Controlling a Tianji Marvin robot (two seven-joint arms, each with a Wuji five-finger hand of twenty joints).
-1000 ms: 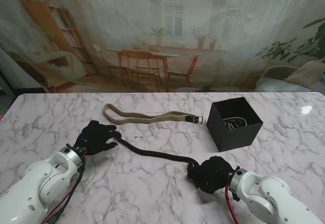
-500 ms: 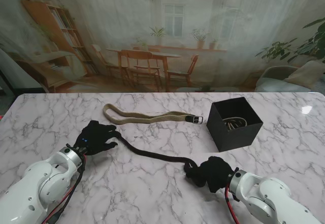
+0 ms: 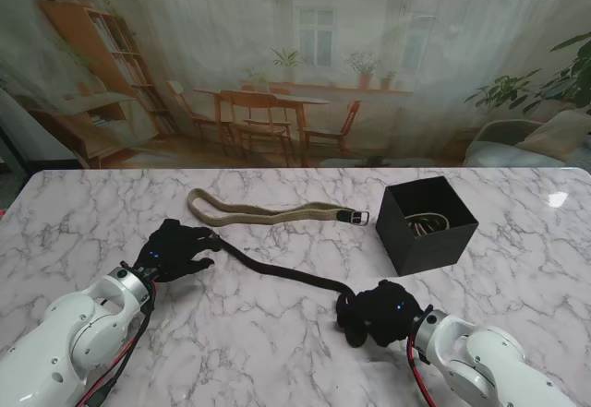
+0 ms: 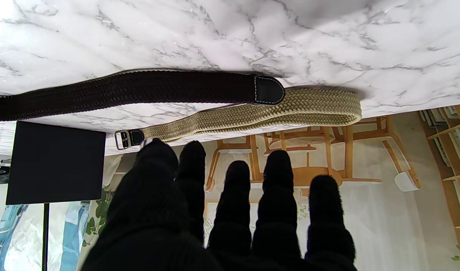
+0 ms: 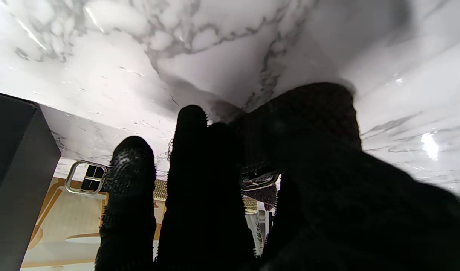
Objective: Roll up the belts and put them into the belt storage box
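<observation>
**Dark belt being rolled from the buckle end**

Dark belt [image 3: 282, 273] lies across the table between both hands. Compared with a second ago, the right hand [image 3: 377, 313] has shifted left, fingers curled around the buckle end, starting a coil. The left hand [image 3: 175, 250] rests open-fingered at the tip. The tan belt [image 3: 268, 210] waits beyond; the box [image 3: 427, 226] is well apart.

Two belts lie out on the marble table [image 3: 277, 352]: one dark brown woven belt [image 3: 277, 273] running across the middle, and one tan woven belt [image 3: 268, 211] folded double toward the far edge. One black storage box [image 3: 427, 225] stands toward the far right, with something coiled inside, too small to count
</observation>
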